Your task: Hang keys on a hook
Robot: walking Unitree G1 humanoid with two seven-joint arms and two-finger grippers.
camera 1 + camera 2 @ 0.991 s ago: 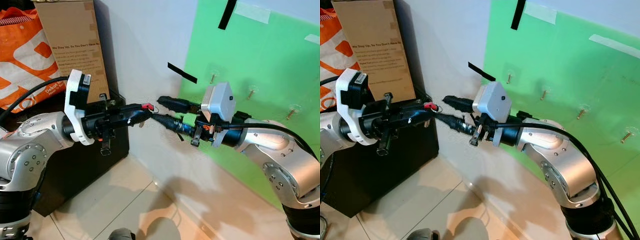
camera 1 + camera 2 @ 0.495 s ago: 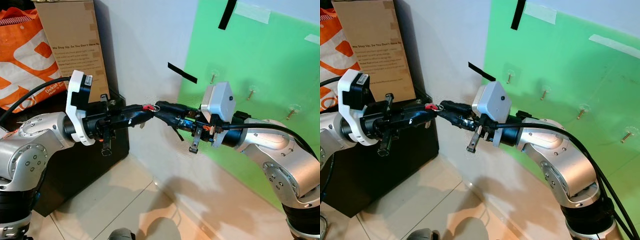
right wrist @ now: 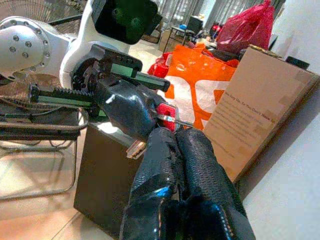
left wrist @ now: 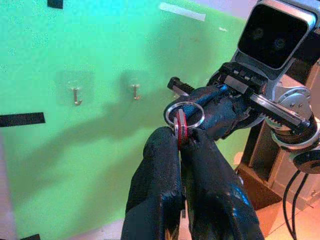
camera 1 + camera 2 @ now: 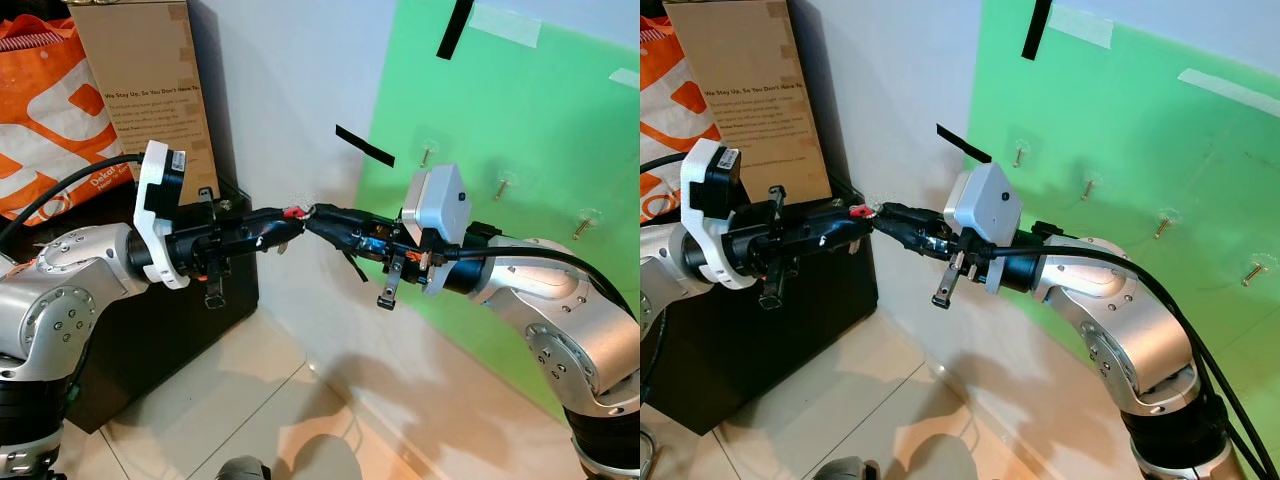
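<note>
Fingers of the left gripper are clamped on the red-tagged keys with a thin silver split ring, held in mid-air in front of the white wall. The ring stands proud of the fingertips, its edge turned toward the right gripper. Right gripper's fingers are pressed together, tips meeting the ring from the opposite side; whether they actually pinch it I cannot tell. Both arms are stretched level and point at each other, tip to tip. Small metal hooks on clear pads sit on the green board, beyond the right arm and well apart from the keys. Judgement: a hand-over to the right arm, which is nearer the hooks.
</note>
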